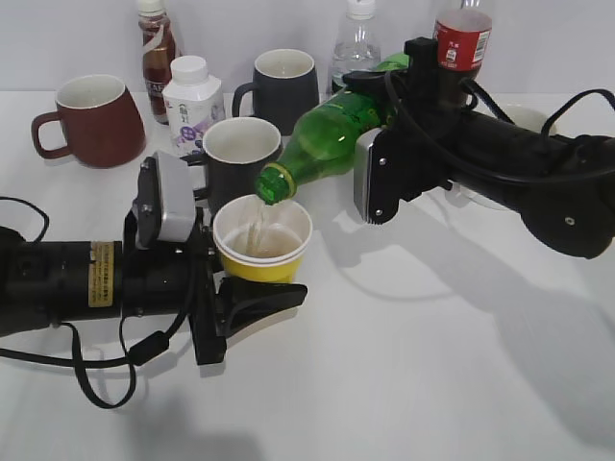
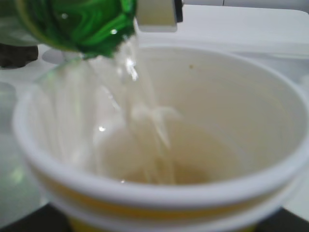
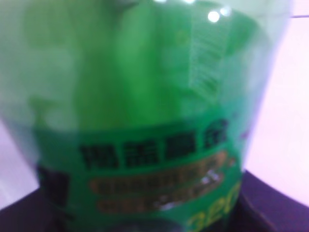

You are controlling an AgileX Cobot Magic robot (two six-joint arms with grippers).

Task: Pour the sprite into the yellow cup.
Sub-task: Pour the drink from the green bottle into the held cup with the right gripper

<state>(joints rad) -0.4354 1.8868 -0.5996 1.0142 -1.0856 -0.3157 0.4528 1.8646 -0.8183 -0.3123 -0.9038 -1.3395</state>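
Observation:
The green sprite bottle [image 1: 327,139] is tilted down to the left, its open mouth just above the yellow cup [image 1: 261,240]. A clear stream runs from the mouth into the cup. My right gripper [image 1: 404,91] is shut on the bottle's body; the bottle's label fills the right wrist view [image 3: 145,145]. My left gripper [image 1: 252,293] is shut on the yellow cup's lower part and holds it upright. In the left wrist view the cup [image 2: 159,193] fills the frame, with the bottle neck [image 2: 82,24] at top left and liquid pooling at the bottom.
Behind the cup stand a dark grey mug [image 1: 240,158], a second dark mug [image 1: 283,88], a red-brown mug [image 1: 91,120], a small white carton [image 1: 192,101], a brown drink bottle [image 1: 157,48], a clear water bottle [image 1: 357,43] and a red-labelled cola bottle [image 1: 463,38].

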